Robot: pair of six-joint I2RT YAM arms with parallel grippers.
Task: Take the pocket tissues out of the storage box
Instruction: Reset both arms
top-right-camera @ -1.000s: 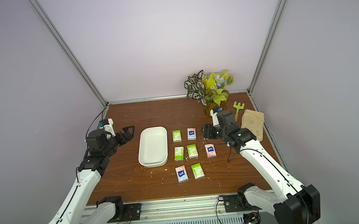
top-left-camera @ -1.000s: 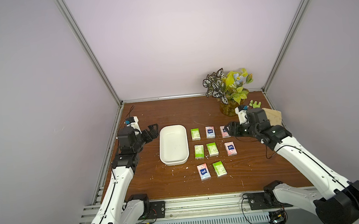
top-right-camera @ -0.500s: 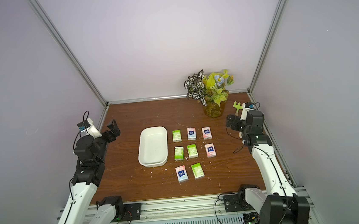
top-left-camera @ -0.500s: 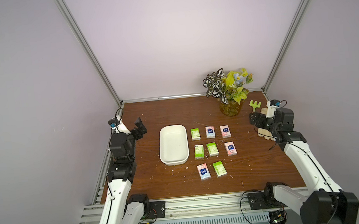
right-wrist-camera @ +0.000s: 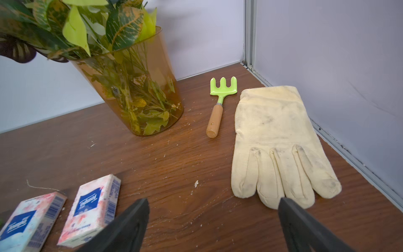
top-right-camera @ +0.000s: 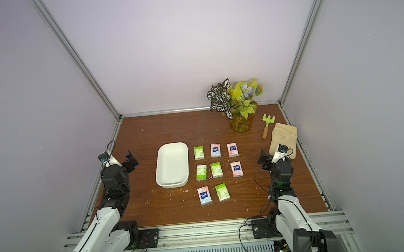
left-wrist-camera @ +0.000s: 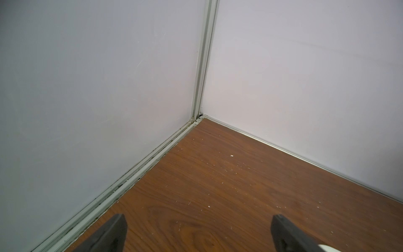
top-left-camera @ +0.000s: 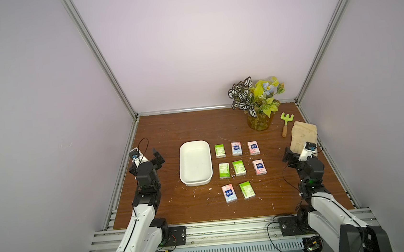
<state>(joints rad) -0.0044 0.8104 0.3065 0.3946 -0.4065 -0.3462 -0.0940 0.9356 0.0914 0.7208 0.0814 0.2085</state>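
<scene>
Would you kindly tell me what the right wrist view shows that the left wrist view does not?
Only right wrist: the amber vase, green rake, cream glove, two pocket tissues and the open right gripper. Only left wrist: the open left gripper. Both: the wooden table, pale walls and a metal corner post.

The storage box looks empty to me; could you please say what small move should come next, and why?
Probably just settle both arms at rest: the storage box holds nothing, all eight pocket tissues lie on the table beside it, and the left gripper and right gripper stand open and empty.
</scene>
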